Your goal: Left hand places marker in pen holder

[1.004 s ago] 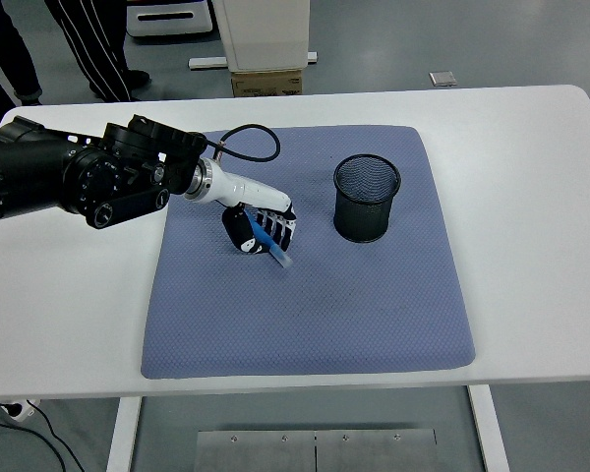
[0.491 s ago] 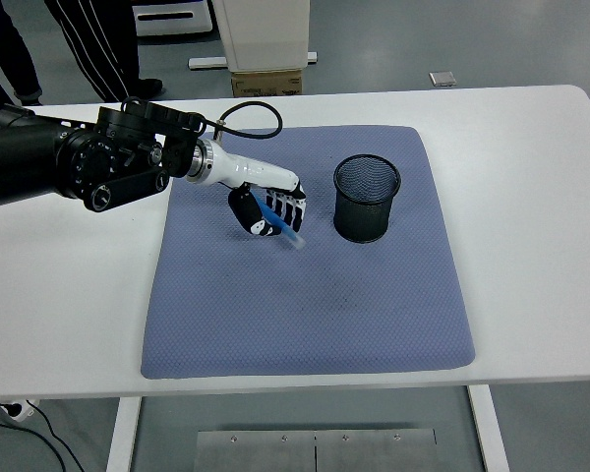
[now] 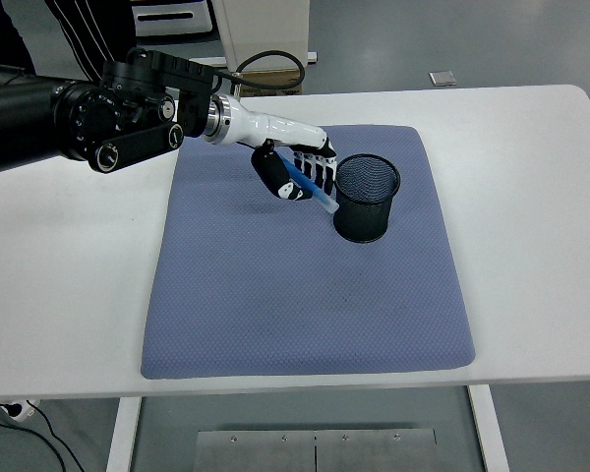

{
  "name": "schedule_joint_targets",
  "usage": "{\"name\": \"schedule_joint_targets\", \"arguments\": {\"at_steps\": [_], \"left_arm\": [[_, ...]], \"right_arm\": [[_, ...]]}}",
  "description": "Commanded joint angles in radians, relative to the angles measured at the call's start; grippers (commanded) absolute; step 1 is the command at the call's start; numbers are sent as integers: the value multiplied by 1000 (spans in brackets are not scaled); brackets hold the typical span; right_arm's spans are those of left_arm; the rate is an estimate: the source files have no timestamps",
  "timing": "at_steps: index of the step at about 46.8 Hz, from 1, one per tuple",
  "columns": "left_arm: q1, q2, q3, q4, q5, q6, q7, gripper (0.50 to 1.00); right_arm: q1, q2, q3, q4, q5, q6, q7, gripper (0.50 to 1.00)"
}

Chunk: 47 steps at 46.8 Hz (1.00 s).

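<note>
My left hand hangs above the blue mat, curled around a blue marker that slants down to the right. The marker's lower tip reaches the left side of the black mesh pen holder, close to its rim. The holder stands upright on the mat's far right part and looks empty from here. The left arm stretches in from the left edge. No right arm shows.
The blue mat covers the middle of the white table. A person's legs stand beyond the far left edge, near a cardboard box and a white pedestal on the floor.
The left hand has risen and moved right and away with the marker, from mid-mat to just beside the pen holder's rim.
</note>
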Motion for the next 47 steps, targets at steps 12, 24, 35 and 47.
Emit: {"name": "schedule_joint_targets", "arguments": {"at_steps": [12,24,35,47], "left_arm": [[-11,-26,-81,0,-46,-8,0,500],[30,-74,-174,0,-145,-10,0,500],[70,-95,-208,0,-201,-8,0,500],[105,-97,-223,2,-268,-5,0,500]], "right_arm": [[0,0,0,0,0,0,0,1000],[0,0,0,0,0,0,0,1000],[0,0,0,0,0,0,0,1000],[0,0,0,0,0,0,0,1000]]}}
